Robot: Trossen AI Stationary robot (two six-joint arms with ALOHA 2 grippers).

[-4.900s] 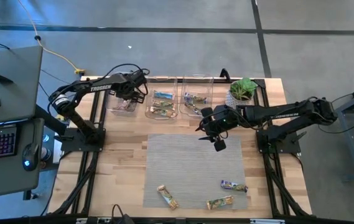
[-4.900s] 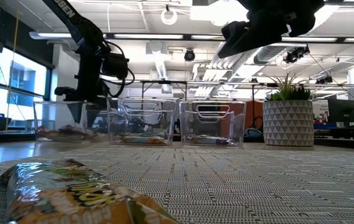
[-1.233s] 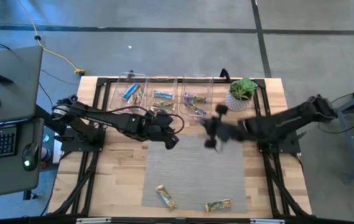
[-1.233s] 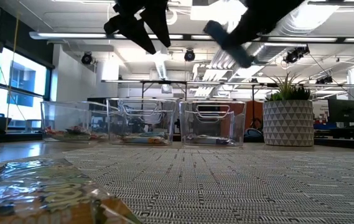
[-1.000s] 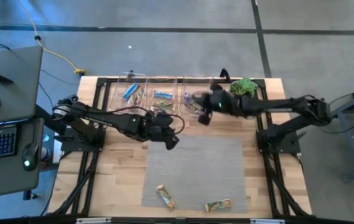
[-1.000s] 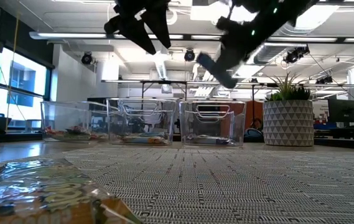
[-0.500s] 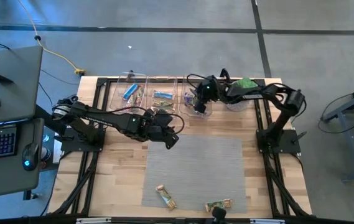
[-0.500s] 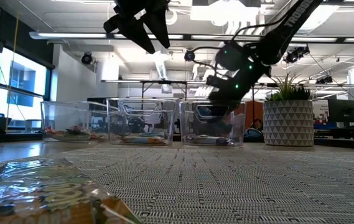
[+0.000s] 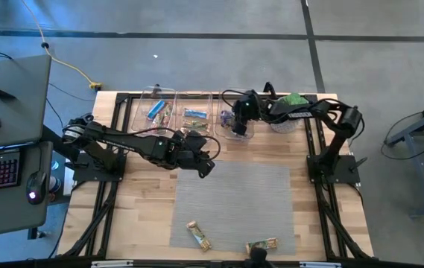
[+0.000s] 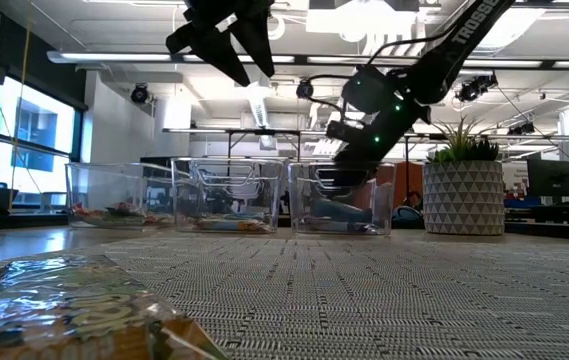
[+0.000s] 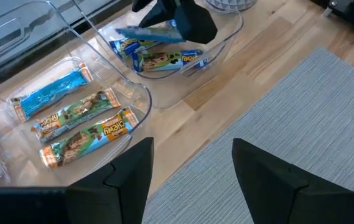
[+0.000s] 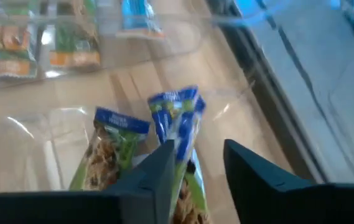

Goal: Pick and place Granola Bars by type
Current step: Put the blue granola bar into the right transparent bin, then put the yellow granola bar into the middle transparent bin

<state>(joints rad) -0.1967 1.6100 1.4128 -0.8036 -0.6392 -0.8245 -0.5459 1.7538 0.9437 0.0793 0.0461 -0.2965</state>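
The right gripper hangs over the clear plastic bin nearest the potted plant, at about one o'clock on the table. Its fingers stand apart, and a blue-ended granola bar is tilted between them, above the other blue-and-green bars in that bin. I cannot tell whether the fingers touch it.

The left gripper waits mid-table above the far edge of the grey woven mat, fingers half open, holding nothing.

Two green-orange bars lie on the mat's near edge, around six o'clock. Further bars fill the middle bin and the left bin.
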